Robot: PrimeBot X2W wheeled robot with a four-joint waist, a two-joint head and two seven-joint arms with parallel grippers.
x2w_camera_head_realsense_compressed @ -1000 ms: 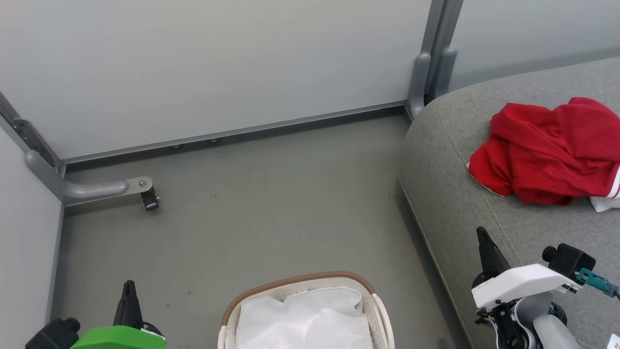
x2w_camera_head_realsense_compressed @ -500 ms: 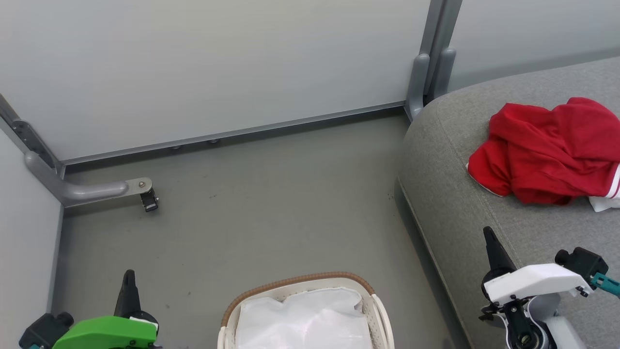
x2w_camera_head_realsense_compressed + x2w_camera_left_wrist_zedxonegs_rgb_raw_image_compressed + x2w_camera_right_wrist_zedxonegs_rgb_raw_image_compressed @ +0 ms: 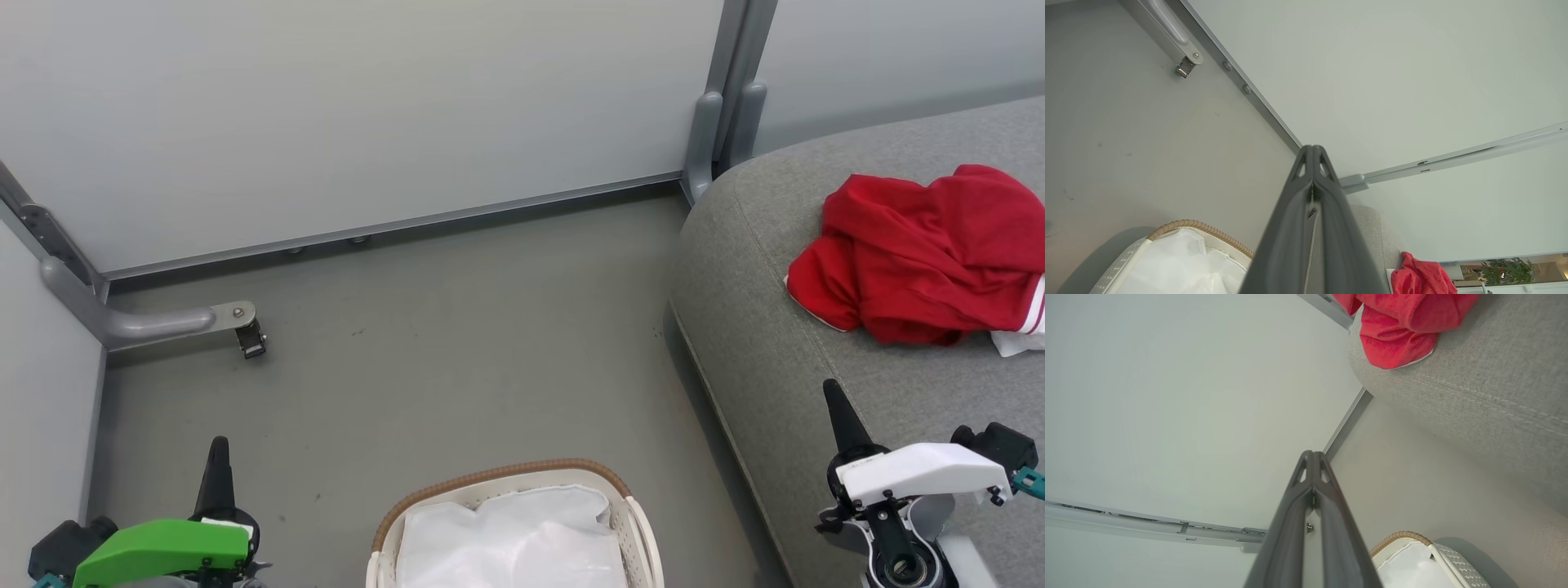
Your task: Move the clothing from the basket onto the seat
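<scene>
Check the basket [image 3: 506,472], showing just liner [image 3: 514,539], for leftovers before stopping, with clothing [image 3: 922,253] heaped on seat [image 3: 767,343] to its right and left gripper [image 3: 219,449] and right gripper [image 3: 834,396] flanking it, pinched shut, empty.

Bright red clothing [image 3: 922,253] lies in a crumpled heap on the seat [image 3: 759,327], a broad grey woven cushion with a rounded corner and a stitched seam along its edge. White trim shows at the heap's lower left edge and white stripes at its right, where the fabric runs out of the head view. The basket [image 3: 498,475], oval, white and perforated under a brown woven rim, stands upright on the floor [image 3: 457,343] near the seat, well apart from the heap. A rumpled white liner [image 3: 514,539] covers its inside; the picture's bottom edge cuts off its near half.
</scene>
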